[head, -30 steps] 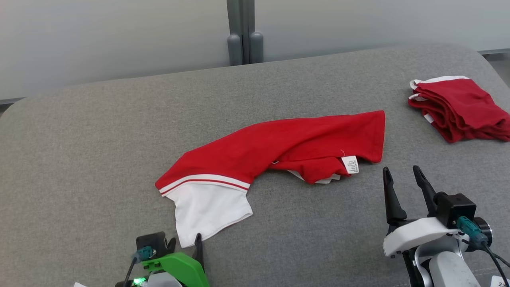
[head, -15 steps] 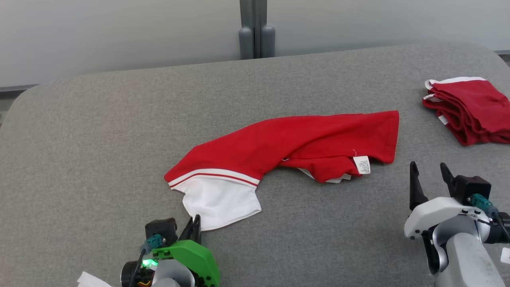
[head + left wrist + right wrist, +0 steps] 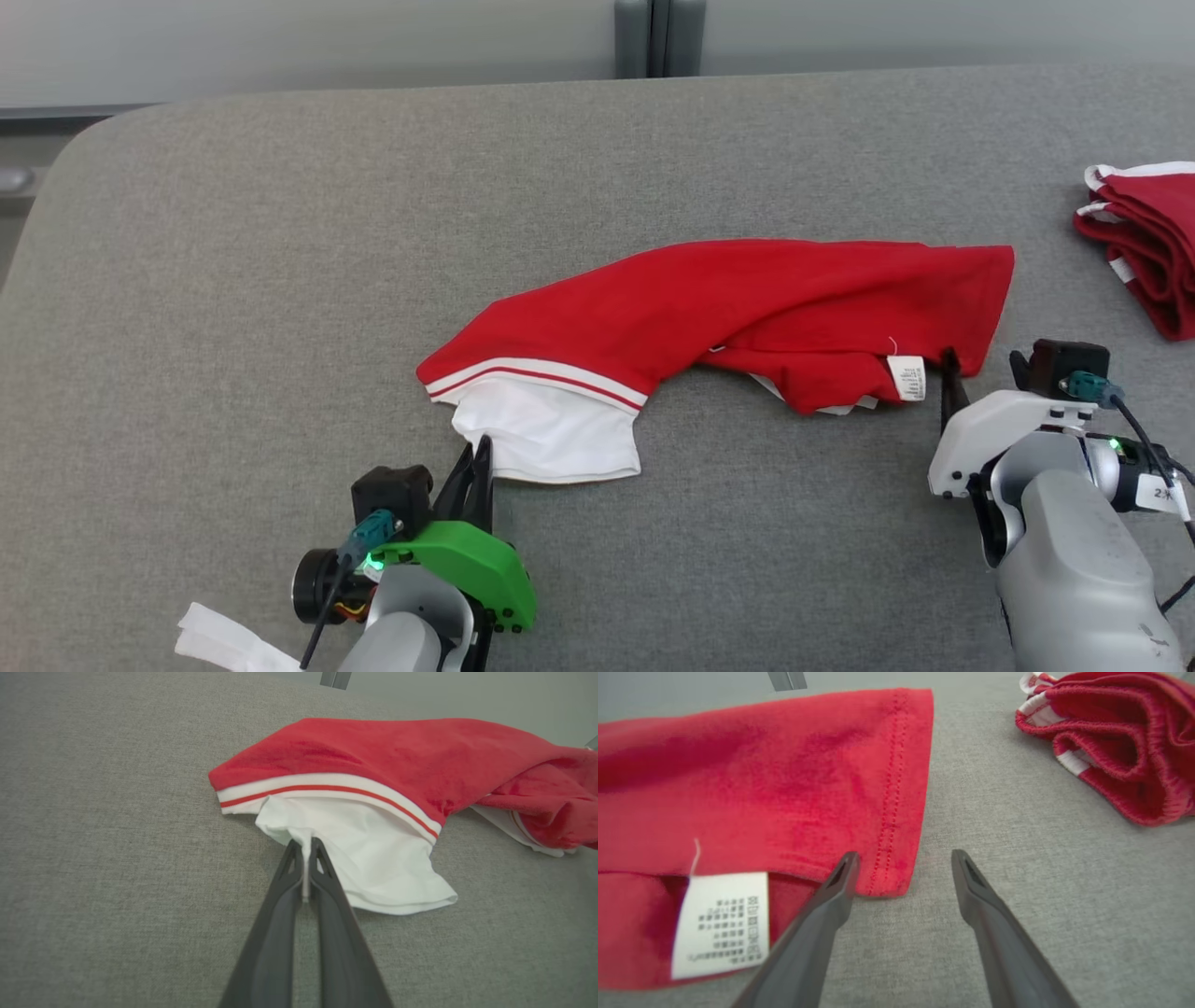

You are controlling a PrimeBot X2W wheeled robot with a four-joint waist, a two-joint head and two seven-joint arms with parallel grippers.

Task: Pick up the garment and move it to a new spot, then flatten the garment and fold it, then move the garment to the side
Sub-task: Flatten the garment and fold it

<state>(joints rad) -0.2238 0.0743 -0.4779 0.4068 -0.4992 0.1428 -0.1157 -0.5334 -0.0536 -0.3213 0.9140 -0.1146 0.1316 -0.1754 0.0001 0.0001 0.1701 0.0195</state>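
Shirt (image 3: 728, 299) sits mid table (image 3: 233, 280), nearer front edge; L gripper (image 3: 306, 842) clamped on its white end, R gripper (image 3: 904, 856) open astride red hem corner, so push R deeper, shut, lift both evenly.

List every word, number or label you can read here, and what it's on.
Care label on the red garment: rows of print, too blurred to read.
White tag on the right arm: starts "2", rest unreadable.
No other text seen.
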